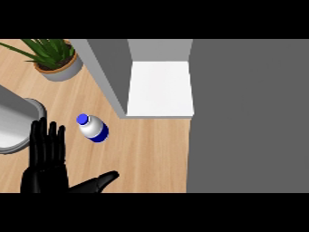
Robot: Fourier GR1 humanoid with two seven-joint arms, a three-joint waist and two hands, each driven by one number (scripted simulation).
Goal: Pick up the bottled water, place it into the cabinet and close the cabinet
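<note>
Head view: 1 black robot hand (46,158), at lower left of the frame, fingers straight and released. The small white plastic water bottle with blue cap (92,128) stands on the wooden counter (150,149) just right of its fingertips, upright, left of the open white-floored grey cabinet (160,88).
</note>
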